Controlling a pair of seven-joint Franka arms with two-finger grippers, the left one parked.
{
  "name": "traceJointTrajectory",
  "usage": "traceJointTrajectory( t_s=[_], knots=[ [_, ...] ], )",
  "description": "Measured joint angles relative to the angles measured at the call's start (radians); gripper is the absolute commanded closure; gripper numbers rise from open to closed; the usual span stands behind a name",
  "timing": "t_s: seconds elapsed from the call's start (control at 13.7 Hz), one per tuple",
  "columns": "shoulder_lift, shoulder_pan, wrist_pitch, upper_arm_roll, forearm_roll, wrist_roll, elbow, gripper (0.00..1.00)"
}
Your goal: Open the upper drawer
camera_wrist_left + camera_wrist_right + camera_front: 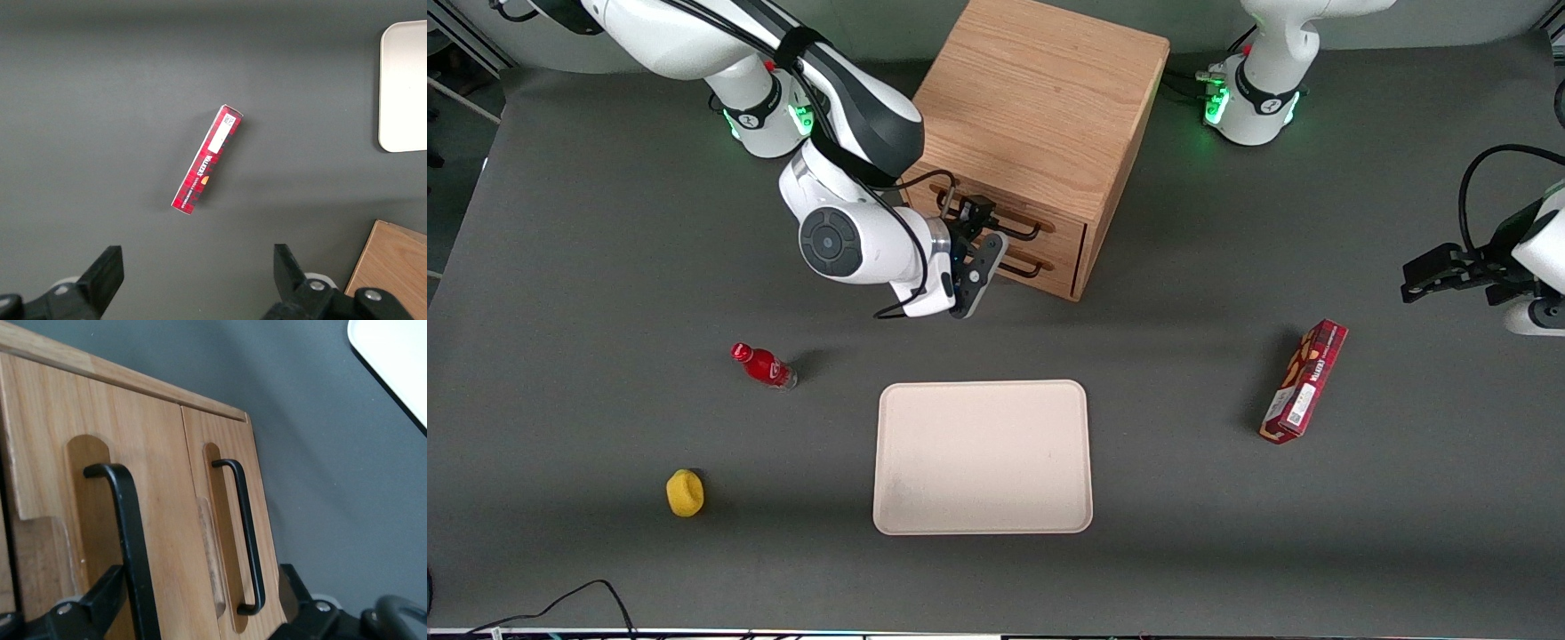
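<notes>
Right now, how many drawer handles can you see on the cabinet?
2: the upper drawer's handle, which the hand straddles with fingers open, and the lower drawer's handle beneath it. Both drawers look closed.

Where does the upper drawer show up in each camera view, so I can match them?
Front view: upper drawer on the cabinet face, above the lower drawer; open gripper at its handle.
Left wrist view: not in it; only a cabinet corner.
Right wrist view: the drawer front with its handle between the fingers.
Shared landmark: beige tray.
</notes>
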Motion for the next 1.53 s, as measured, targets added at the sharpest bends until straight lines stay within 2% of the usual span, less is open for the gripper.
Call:
traceJointTrajectory(
  t_s=[0.36,0.66,1.17,1.53],
  knots=[
    [0.023,0.004,0.015,0.010,-0.045,0.003,0.022,0.00],
    [0.101,-0.002,0.047,-0.011,-0.138,0.011,0.120,0.00],
    [0.203,-0.015,-0.102,-0.046,-0.153,0.011,0.320,0.00],
    [0.236,-0.016,-0.107,-0.073,-0.153,0.011,0.378,0.00]
  ],
)
